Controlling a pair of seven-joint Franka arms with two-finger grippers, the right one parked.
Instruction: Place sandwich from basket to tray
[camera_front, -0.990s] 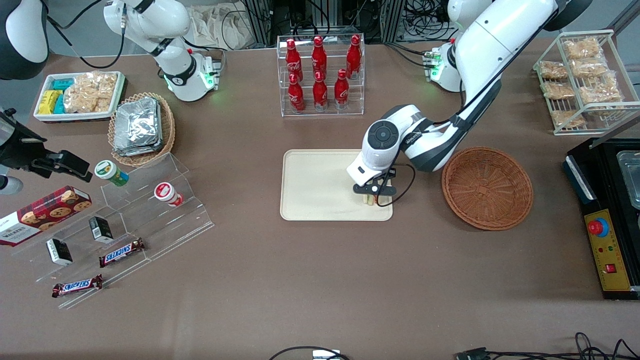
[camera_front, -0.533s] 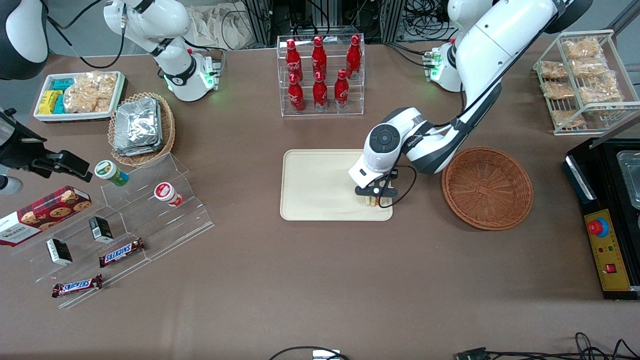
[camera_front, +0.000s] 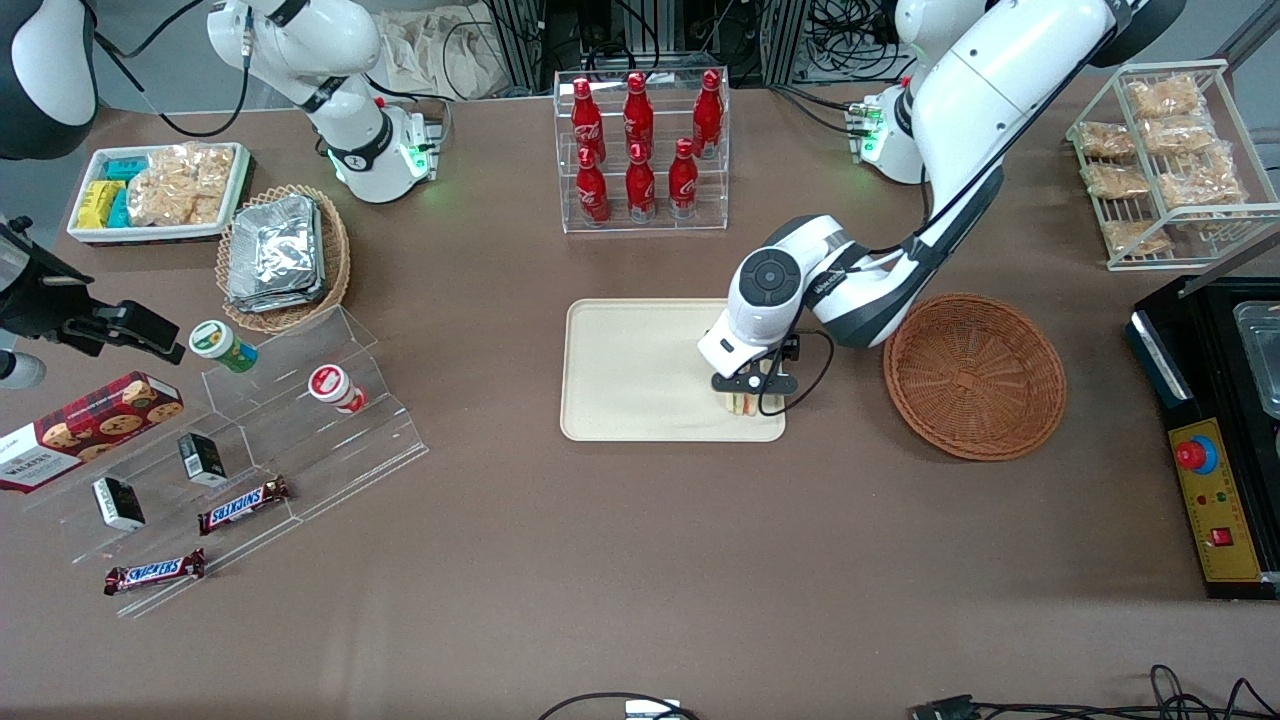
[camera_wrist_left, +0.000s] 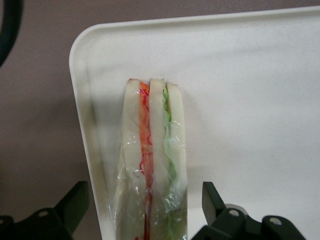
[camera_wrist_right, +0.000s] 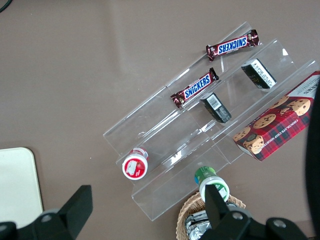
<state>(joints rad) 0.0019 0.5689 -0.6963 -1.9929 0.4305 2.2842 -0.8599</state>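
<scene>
The sandwich (camera_wrist_left: 154, 145), a wedge of white bread with orange-red and green filling in clear wrap, stands on its edge on the cream tray (camera_wrist_left: 250, 90), close to the rim. In the front view the sandwich (camera_front: 741, 404) is in the tray (camera_front: 630, 370) corner nearest the camera, toward the working arm's end. My gripper (camera_front: 747, 388) hangs right over it, open. Its black fingers (camera_wrist_left: 75, 199) stand on either side of the wedge with gaps between them and the wrap. The reddish-brown wicker basket (camera_front: 973, 375) sits beside the tray with nothing in it.
A clear rack of red cola bottles (camera_front: 640, 150) stands farther from the camera than the tray. A wire rack of snack bags (camera_front: 1165, 150) and a black control box (camera_front: 1215, 500) are at the working arm's end. A clear stepped display (camera_front: 250, 440) lies toward the parked arm.
My wrist has crept slightly toward the basket and toward the camera. More of the sandwich now shows under the fingers; it stays on the tray.
</scene>
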